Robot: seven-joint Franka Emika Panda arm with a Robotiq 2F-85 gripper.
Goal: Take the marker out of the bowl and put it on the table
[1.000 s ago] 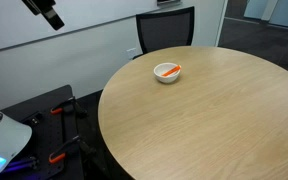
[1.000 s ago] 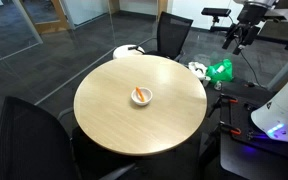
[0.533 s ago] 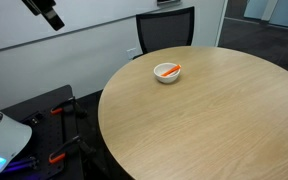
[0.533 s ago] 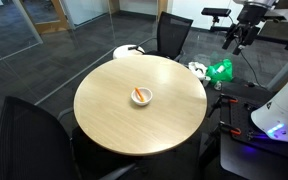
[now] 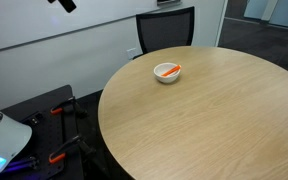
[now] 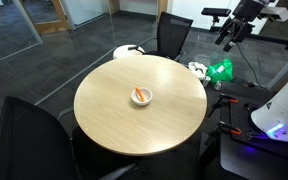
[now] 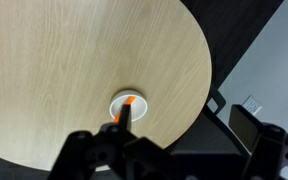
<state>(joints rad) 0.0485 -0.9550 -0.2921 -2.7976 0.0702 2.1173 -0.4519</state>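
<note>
The small white bowl [image 5: 167,73] sits on the round wood-grain table [image 5: 204,120] with the orange marker [image 5: 169,70] lying in it. Both also show in an exterior view, the bowl [image 6: 141,97] and marker [image 6: 139,95] near the middle of the table [image 6: 134,128]. My gripper [image 6: 224,38] hangs high in the air, well off the table's edge and far from the bowl. It is only just in view at the top edge [image 5: 66,4]. In the wrist view the bowl [image 7: 136,100] and marker [image 7: 132,102] lie far below my open, empty gripper [image 7: 176,142].
A black chair [image 5: 164,30] stands behind the table, and another black chair [image 6: 29,135] stands at its near side. A green object [image 6: 221,70] lies on the floor beside the white robot base [image 6: 279,110]. The floor around is dark.
My gripper has moved up and a little sideways, so it is nearly out of the top of one exterior view. The bowl and marker have not moved.
</note>
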